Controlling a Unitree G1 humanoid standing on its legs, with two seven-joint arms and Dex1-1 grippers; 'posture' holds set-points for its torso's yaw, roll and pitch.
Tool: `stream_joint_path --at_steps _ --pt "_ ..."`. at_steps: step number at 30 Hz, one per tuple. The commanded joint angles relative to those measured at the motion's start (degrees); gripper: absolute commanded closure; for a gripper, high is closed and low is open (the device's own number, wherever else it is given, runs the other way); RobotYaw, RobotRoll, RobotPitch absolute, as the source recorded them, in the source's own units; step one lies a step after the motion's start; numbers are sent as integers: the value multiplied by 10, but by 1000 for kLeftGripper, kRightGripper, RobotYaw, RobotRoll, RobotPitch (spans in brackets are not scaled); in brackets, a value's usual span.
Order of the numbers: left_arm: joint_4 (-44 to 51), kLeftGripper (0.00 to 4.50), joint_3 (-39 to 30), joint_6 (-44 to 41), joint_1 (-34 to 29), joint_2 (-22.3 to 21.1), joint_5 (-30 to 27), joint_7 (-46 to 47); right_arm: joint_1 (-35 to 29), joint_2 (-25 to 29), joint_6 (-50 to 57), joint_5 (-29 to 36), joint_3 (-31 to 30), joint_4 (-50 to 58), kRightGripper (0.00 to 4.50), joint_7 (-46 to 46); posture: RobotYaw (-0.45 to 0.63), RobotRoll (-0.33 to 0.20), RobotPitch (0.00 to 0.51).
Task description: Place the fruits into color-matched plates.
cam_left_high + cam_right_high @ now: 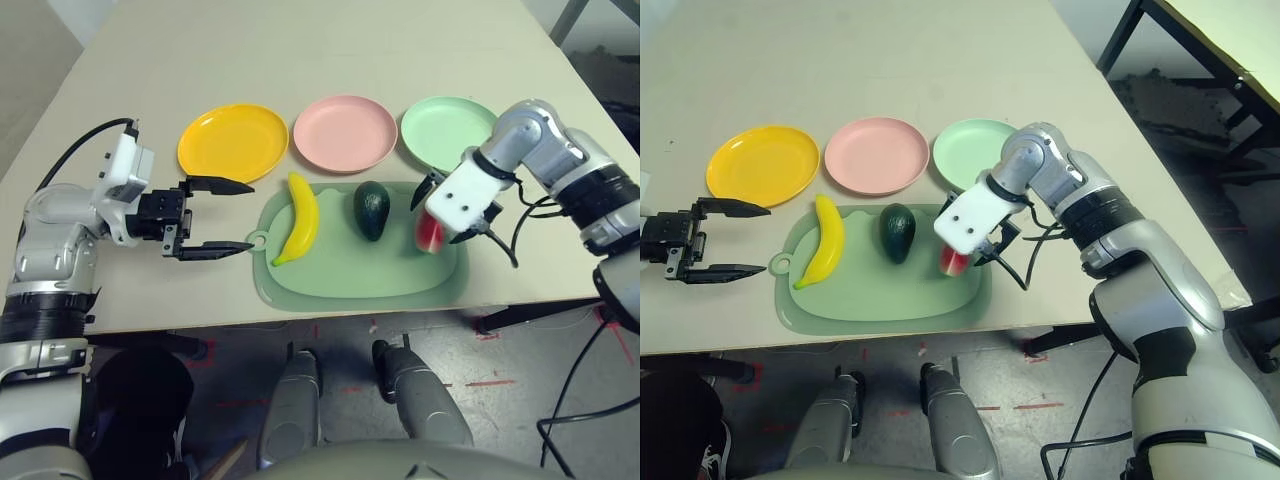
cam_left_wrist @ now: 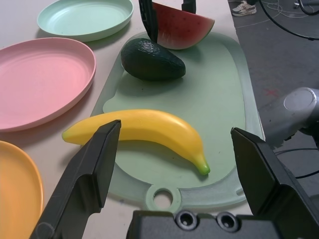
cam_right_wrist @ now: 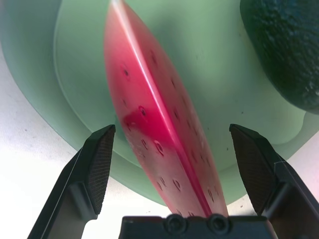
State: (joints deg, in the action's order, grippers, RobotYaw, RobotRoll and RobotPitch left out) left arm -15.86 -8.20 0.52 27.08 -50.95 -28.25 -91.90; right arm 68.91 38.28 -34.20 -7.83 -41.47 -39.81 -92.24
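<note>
On the pale green cutting mat lie a yellow banana, a dark green avocado and a red watermelon wedge. Behind the mat stand the yellow-orange plate, the pink plate and the mint green plate, all bare. My right gripper is open and straddles the watermelon wedge, with a gap on each side of it. My left gripper is open just left of the mat, level with the banana and apart from it.
The table's front edge runs just below the mat. The right arm's black cable hangs over the table by the mat's right end. Bare tabletop stretches behind the plates.
</note>
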Motion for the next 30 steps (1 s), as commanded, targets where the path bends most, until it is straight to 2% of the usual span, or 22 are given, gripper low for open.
stream_joint_path --at_steps 1,12,15,19,20,26,30 --pt "4 0 -2 1 -5 -9 4 -5 -8 -12 -3 -19 16 -9 37 -1 -10 0 239" --pt "13 0 -5 3 -12 -11 3 0 -14 -26 -22 -64 34 -45 37 14 -3 0 238" --pt "11 0 -5 5 -10 -12 3 -1 -15 -29 -19 -65 39 -49 736 13 -3 0 238" --pt "-1 0 -6 13 -1 -13 6 -2 -17 -35 -14 -67 47 -52 2139 10 -2 0 236" --pt "-3 0 -6 14 0 -13 7 -2 -18 -36 -12 -67 50 -51 2342 8 -2 0 236" --pt "-7 0 -8 18 -1 -16 6 -2 -26 -32 -1 -56 50 -38 2350 -2 -5 0 239" --pt "-10 0 -6 20 -1 -14 6 -1 -19 -2 38 -2 11 6 2350 -3 -11 0 239"
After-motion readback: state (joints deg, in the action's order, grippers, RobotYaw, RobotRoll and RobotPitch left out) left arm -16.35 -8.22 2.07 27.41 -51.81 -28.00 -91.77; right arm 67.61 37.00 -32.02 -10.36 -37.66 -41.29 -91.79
